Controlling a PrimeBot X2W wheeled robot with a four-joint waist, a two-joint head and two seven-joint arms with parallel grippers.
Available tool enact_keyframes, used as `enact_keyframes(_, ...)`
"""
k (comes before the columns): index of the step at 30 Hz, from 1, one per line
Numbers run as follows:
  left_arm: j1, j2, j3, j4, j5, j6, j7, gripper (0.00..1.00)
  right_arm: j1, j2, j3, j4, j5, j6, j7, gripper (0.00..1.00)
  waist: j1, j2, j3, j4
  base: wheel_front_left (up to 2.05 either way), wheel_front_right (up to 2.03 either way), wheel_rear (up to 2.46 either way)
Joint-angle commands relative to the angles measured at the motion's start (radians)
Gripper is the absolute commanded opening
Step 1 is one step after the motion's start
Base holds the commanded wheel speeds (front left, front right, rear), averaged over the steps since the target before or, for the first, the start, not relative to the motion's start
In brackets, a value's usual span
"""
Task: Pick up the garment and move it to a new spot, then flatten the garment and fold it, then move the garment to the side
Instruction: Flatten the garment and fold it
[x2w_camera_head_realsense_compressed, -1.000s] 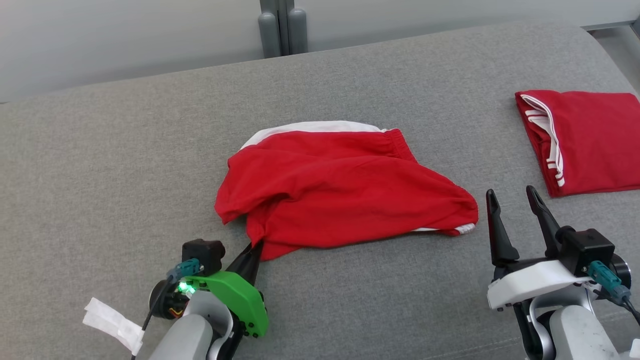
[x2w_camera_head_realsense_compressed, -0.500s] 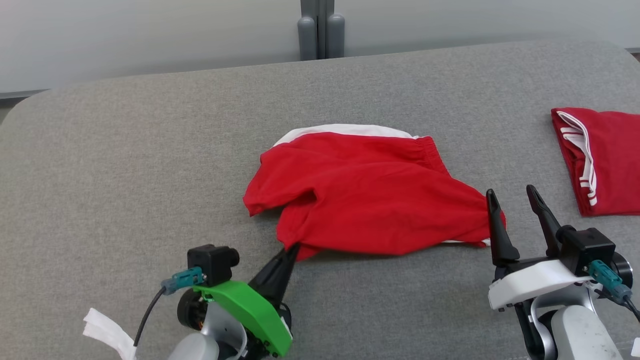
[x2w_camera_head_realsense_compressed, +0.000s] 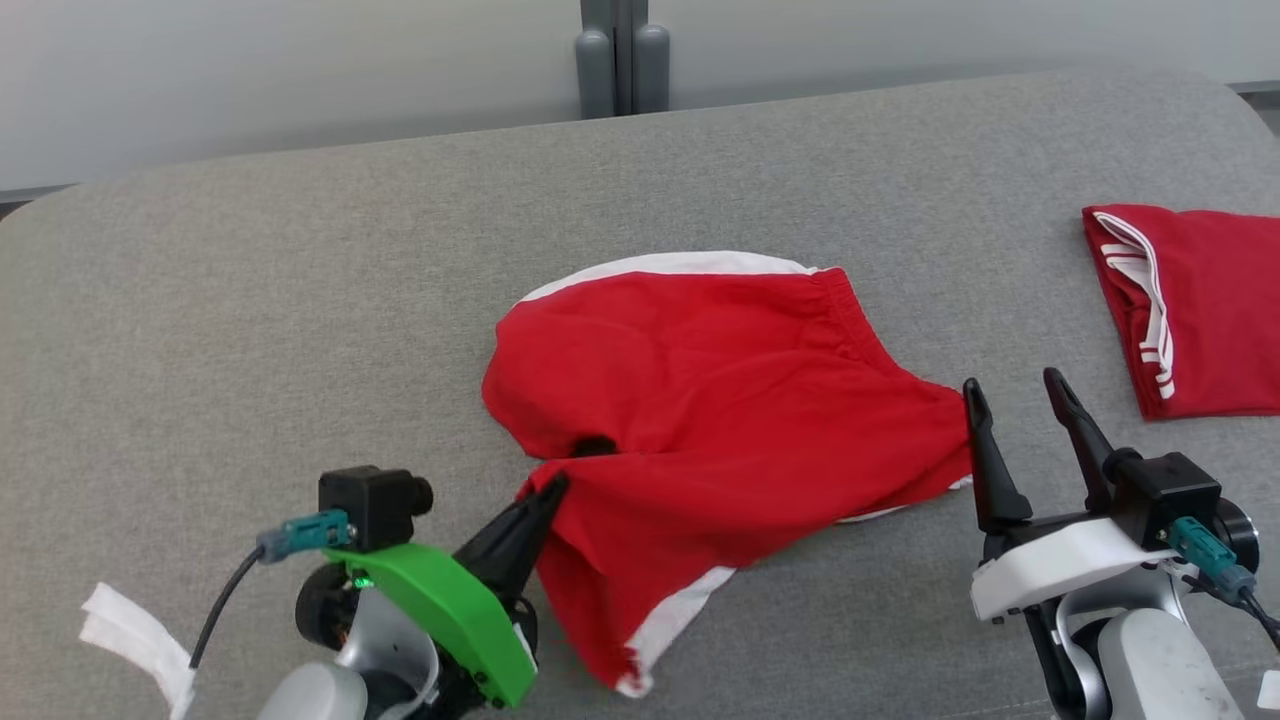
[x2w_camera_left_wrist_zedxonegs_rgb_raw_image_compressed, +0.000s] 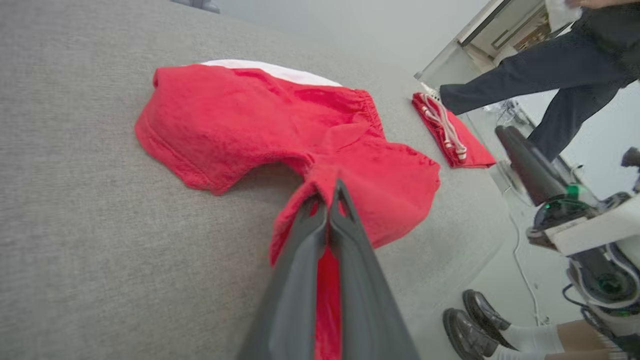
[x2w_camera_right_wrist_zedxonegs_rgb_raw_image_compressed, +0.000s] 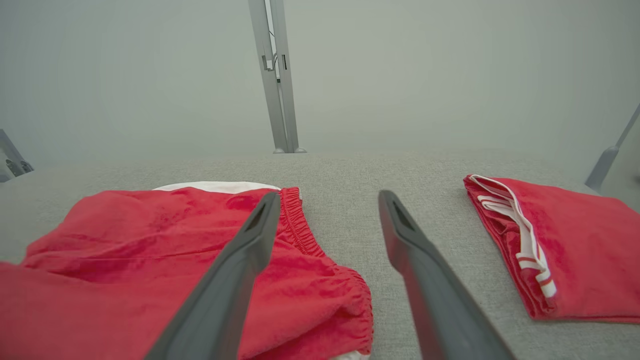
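Flattening under way, it seems: the left tool (x2w_camera_head_realsense_compressed: 553, 484), pressed together on a leg hem, holds a corner of the red garment (x2w_camera_head_realsense_compressed: 720, 390) raised at centre frame on the grey worktop (x2w_camera_head_realsense_compressed: 250, 300) — right tool (x2w_camera_head_realsense_compressed: 1012, 383) spread, idle at the cloth's right edge. Long axis diagonal, waistband upper right. Next: lay the held corner down spread out, let go.
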Motion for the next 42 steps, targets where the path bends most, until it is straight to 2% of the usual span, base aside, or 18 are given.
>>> enact_keyframes(1, -0.043, 0.001, -0.001, 0.064, 0.030, 0.003, -0.011, 0.00, -0.014, -0.001, 0.006, -0.001, 0.010, -0.002, -0.001, 1.00, 0.0000, 0.0000, 0.009, -0.019, 0.00, 0.00, 0.00)
enact_keyframes(5, -0.154, 0.012, -0.001, 0.283, 0.122, 0.006, -0.067, 0.00, -0.030, 0.002, 0.015, -0.005, 0.011, -0.002, -0.008, 1.00, 0.0000, 0.0000, 0.031, -0.047, 0.00, 0.00, 0.00)
enact_keyframes(9, -0.255, 0.013, 0.026, 0.443, 0.178, 0.033, -0.143, 0.00, -0.043, 0.005, 0.013, -0.007, 0.008, -0.002, -0.012, 1.00, 0.0000, 0.0000, 0.057, -0.070, 0.00, 0.00, 0.00)
enact_keyframes(12, -0.314, 0.022, 0.043, 0.531, 0.202, 0.046, -0.184, 0.00, -0.046, 0.007, 0.012, -0.006, 0.007, -0.002, -0.013, 1.00, 0.0000, 0.0000, 0.074, -0.082, 0.00, 0.00, 0.00)
enact_keyframes(20, -0.433, 0.024, 0.063, 0.669, 0.219, 0.026, -0.261, 0.00, -0.056, 0.012, 0.003, -0.002, 0.002, -0.002, -0.018, 1.00, 0.0000, 0.0000, 0.089, -0.081, 0.00, 0.00, 0.00)
enact_keyframes(21, -0.441, 0.020, 0.062, 0.681, 0.221, 0.024, -0.268, 0.12, -0.059, 0.012, 0.005, -0.001, 0.002, -0.002, -0.018, 1.00, 0.0000, 0.0000, 0.089, -0.079, 0.00, 0.00, 0.00)
enact_keyframes(22, -0.446, 0.014, 0.057, 0.693, 0.221, 0.019, -0.275, 0.74, -0.060, 0.012, 0.007, 0.001, 0.001, -0.002, -0.018, 1.00, 0.0000, 0.0000, 0.087, -0.077, 0.00, 0.00, 0.00)
enact_keyframes(23, -0.451, 0.010, 0.056, 0.700, 0.222, 0.018, -0.286, 1.00, -0.061, 0.013, 0.008, 0.002, 0.001, -0.002, -0.018, 1.00, 0.0000, 0.0000, 0.085, -0.075, 0.00, 0.00, 0.00)
enact_keyframes(29, -0.413, -0.011, 0.049, 0.719, 0.232, 0.014, -0.397, 1.00, -0.048, 0.009, -0.002, 0.009, -0.005, -0.002, -0.014, 1.00, 0.0000, 0.0000, 0.051, -0.042, 0.00, 0.00, 0.00)
enact_keyframes(35, -0.341, -0.018, 0.064, 0.669, 0.223, -0.020, -0.529, 1.00, -0.036, -0.006, -0.014, 0.010, 0.000, -0.002, -0.004, 1.00, 0.0000, 0.0000, 0.004, 0.007, 0.00, 0.00, 0.00)
enact_keyframes(42, -0.219, -0.023, 0.125, 0.540, 0.283, -0.032, -0.563, 1.00, -0.014, -0.015, -0.021, 0.005, 0.002, -0.002, 0.016, 1.00, 0.0000, 0.0000, -0.048, 0.069, 0.00, 0.00, 0.00)
